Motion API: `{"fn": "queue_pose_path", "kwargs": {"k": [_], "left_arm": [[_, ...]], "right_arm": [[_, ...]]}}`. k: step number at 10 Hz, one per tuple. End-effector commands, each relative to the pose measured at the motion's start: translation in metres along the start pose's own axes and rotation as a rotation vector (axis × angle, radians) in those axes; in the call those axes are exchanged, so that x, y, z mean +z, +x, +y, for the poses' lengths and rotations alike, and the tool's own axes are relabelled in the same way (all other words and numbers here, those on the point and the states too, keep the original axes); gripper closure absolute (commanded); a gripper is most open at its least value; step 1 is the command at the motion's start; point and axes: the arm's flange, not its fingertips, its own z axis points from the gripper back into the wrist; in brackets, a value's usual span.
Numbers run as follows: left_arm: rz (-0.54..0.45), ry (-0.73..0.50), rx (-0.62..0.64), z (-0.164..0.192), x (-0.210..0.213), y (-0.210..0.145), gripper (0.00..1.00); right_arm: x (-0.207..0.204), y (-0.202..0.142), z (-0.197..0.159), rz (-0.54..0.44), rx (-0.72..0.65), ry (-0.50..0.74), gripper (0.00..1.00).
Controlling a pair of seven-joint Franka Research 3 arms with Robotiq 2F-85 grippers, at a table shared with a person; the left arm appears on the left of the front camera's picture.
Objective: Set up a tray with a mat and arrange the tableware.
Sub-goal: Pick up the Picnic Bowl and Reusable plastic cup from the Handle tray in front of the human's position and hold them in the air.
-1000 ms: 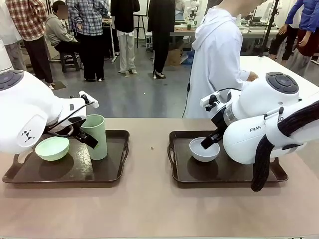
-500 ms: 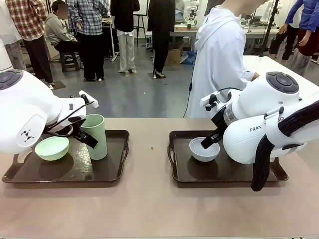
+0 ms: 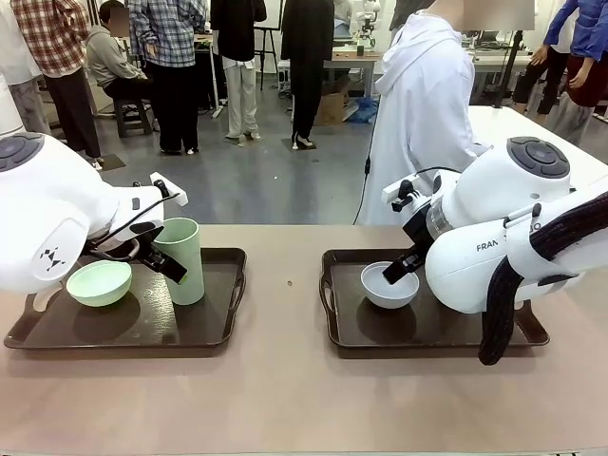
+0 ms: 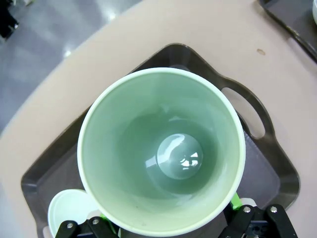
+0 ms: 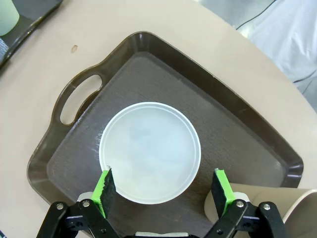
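A pale green cup (image 3: 180, 259) stands upright on the left tray (image 3: 224, 328), with a pale green bowl (image 3: 99, 282) beside it. My left gripper (image 3: 160, 256) is open, one finger on each side of the cup. In the left wrist view I look straight down into the cup (image 4: 163, 153). A green pad (image 4: 237, 202) shows by its rim. A white bowl (image 3: 389, 285) sits on the right tray (image 3: 332, 313). My right gripper (image 5: 162, 188) hangs open over the white bowl (image 5: 150, 151). A tan cup (image 5: 297, 213) is close by. A dark textured mat (image 5: 218, 124) seems to line the tray.
A person in a white coat (image 3: 418, 114) stands at the far side of the table, near the right tray. The bare tabletop (image 3: 285, 399) runs between the trays and along the front. Each tray has cut-out handles (image 5: 79, 99) at its ends.
The person in the white coat has shifted slightly to the right. Neither arm, cup nor bowl has moved.
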Motion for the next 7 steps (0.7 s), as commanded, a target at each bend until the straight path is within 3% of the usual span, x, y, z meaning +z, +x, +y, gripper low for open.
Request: {"fn": "queue_pose_path", "kwargs": {"k": [1,3,5,7], "left_arm": [[0.000,0.000,0.000,0.000,0.000,0.000,0.00],[0.000,0.000,0.000,0.000,0.000,0.000,0.00],[0.029,0.105,0.028,0.001,0.079,-0.020,0.00],[0.115,0.092,0.039,-0.014,0.116,-0.040,0.00]], "right_arm": [[0.000,0.000,0.000,0.000,0.000,0.000,0.00],[0.011,0.002,0.007,-0.018,0.036,0.031,0.00],[0.061,0.009,0.033,-0.002,0.039,0.022,0.00],[0.100,-0.001,0.056,0.093,0.045,0.019,0.00]]}}
